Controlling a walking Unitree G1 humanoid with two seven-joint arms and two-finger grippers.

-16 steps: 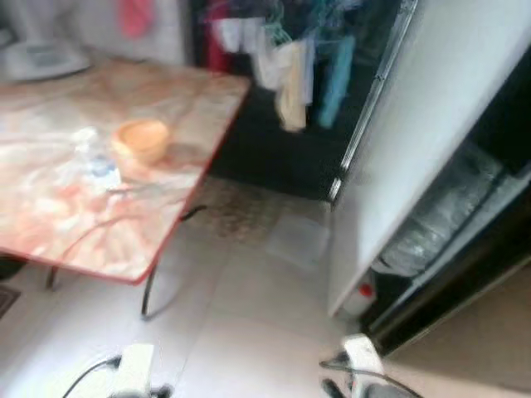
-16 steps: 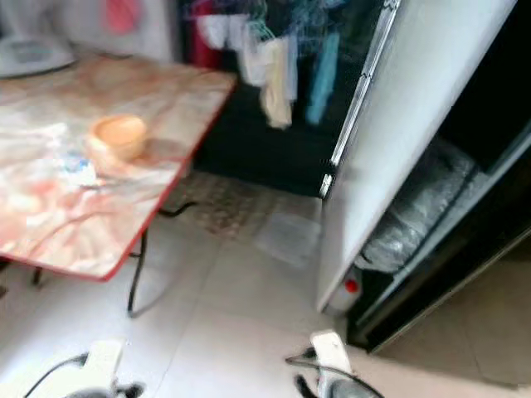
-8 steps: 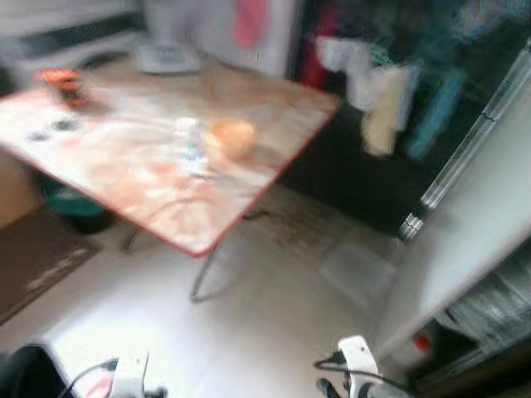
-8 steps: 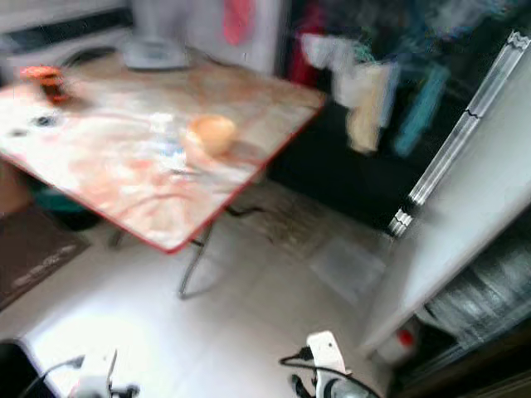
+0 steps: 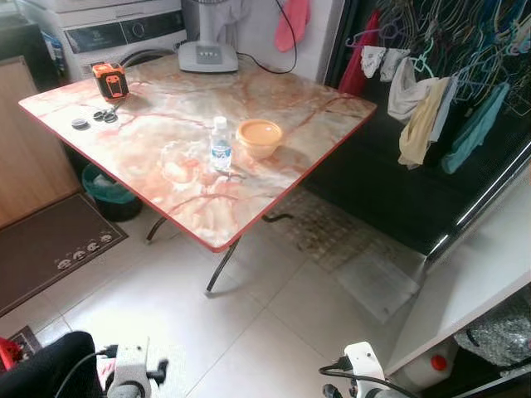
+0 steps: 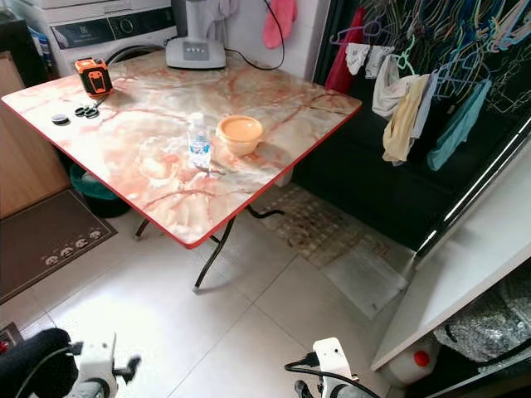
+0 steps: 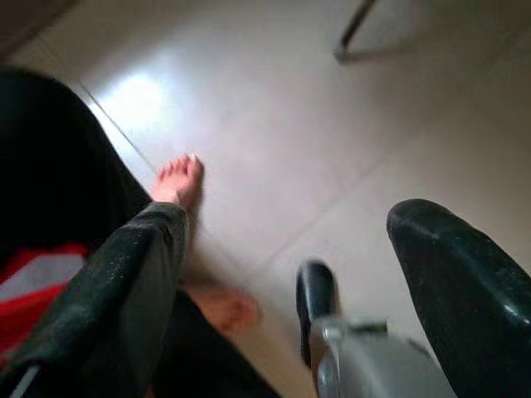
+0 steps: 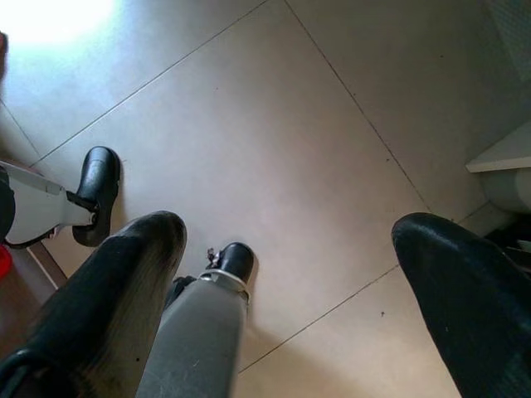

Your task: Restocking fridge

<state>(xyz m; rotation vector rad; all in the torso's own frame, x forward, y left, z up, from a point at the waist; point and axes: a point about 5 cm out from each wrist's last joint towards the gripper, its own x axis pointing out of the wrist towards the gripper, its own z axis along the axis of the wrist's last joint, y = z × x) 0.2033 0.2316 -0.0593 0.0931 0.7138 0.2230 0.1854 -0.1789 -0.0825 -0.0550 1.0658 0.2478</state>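
Head views sharpness: crisp across the frame, no motion blur.
Head views light: bright, even daylight; marble table (image 5: 166, 124) evenly lit, soft sheen on top.
Glare: pale reflection on floor tiles (image 6: 207, 323) at lower centre of frame.
Shadow: clothes rack area (image 5: 431, 99) at upper right is dark, detail lost behind garments.
Left wrist view: dim, soft focus; bright patch on floor at upper left; near fingers (image 7: 465, 290) blurred.
Right wrist view: brighter; glare at upper left corner; fingers (image 8: 124, 282) out of focus.
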